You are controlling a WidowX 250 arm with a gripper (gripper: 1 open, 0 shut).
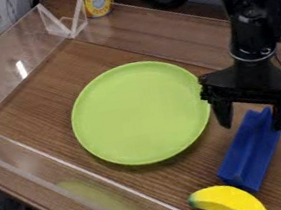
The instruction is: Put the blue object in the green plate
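Yellow banana (pixel 228 202) beside blue block (pixel 250 152).

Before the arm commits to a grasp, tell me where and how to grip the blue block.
Probably best across the middle of the blue block, from above, with the fingers of the gripper closing on its two long sides: it lies flat, is long and narrow, and the banana sits near its lower end.
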